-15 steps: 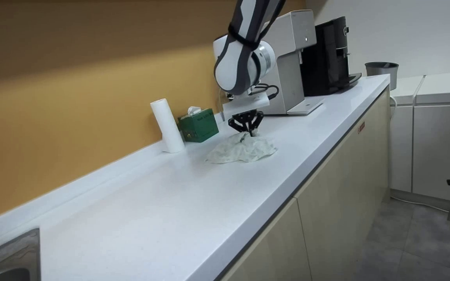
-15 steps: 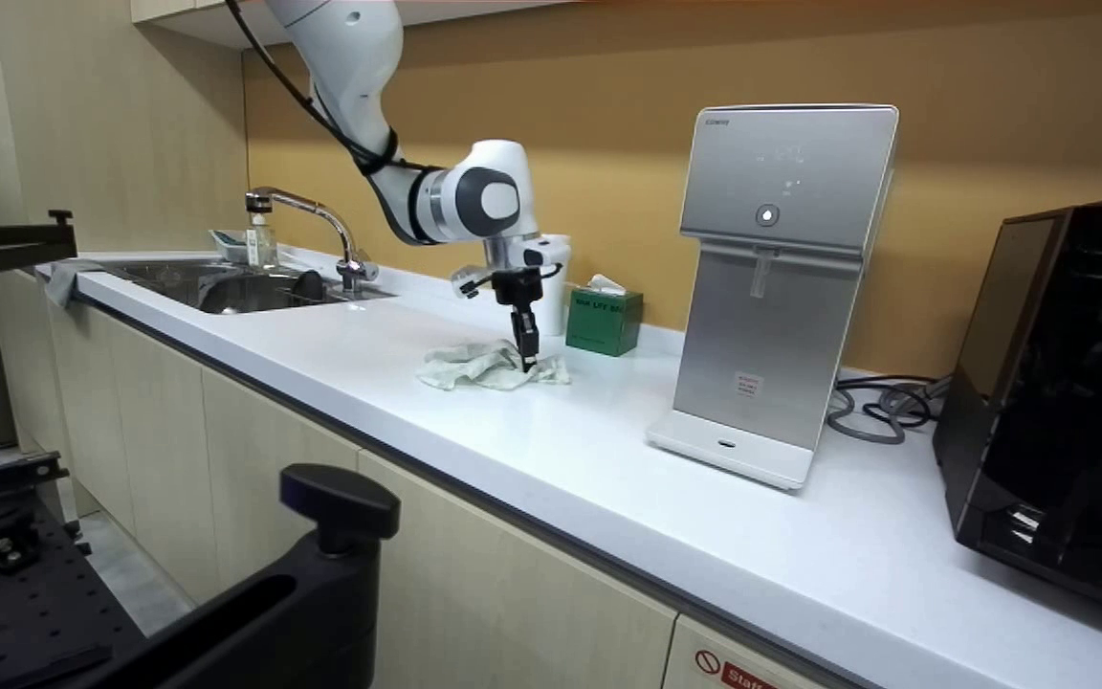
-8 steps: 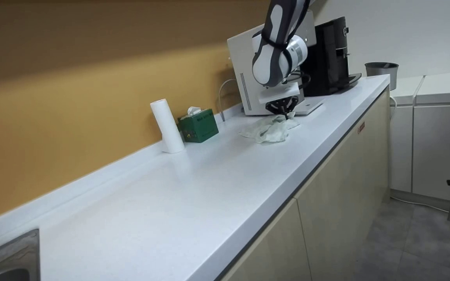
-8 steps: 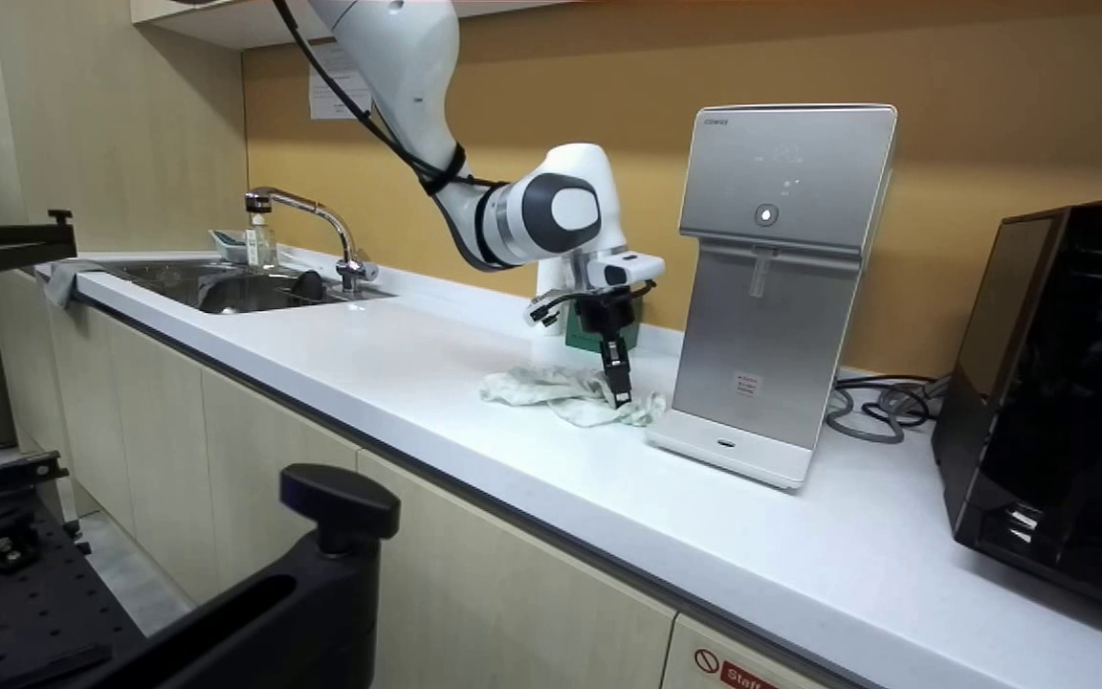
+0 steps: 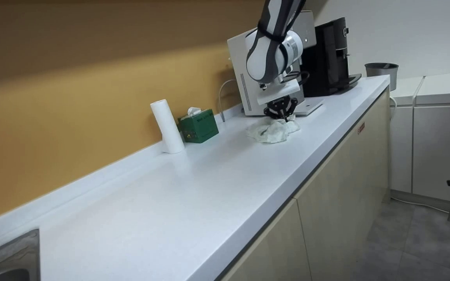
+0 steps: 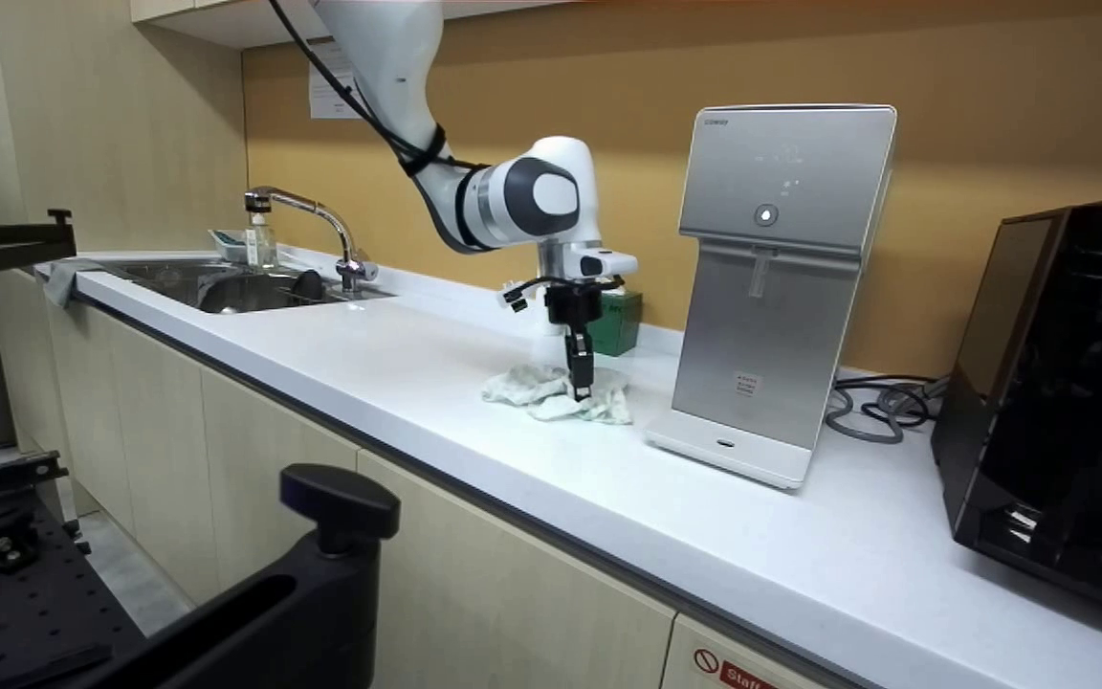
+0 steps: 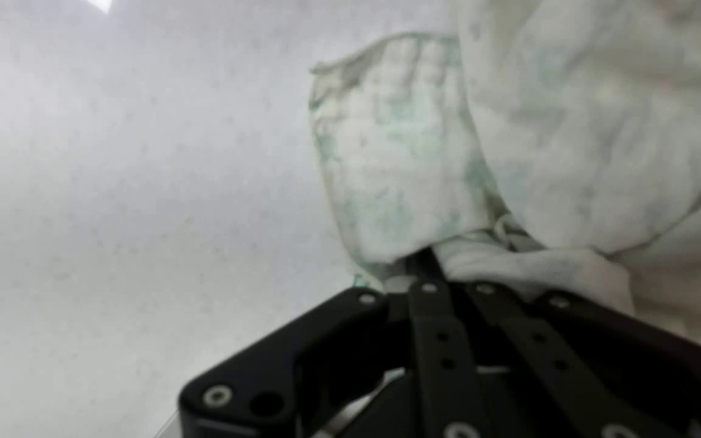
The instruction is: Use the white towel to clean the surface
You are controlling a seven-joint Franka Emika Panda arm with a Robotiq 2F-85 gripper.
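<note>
Grn tissue box (image 5: 199, 128) btwn wht paper roll (image 5: 168, 127) & silver dispenser (image 6: 769, 321).

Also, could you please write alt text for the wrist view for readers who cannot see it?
A black gripper at the bottom is shut on a crumpled white towel with faint green patches. The towel fills the upper right; a speckled white surface shows at left.
</note>
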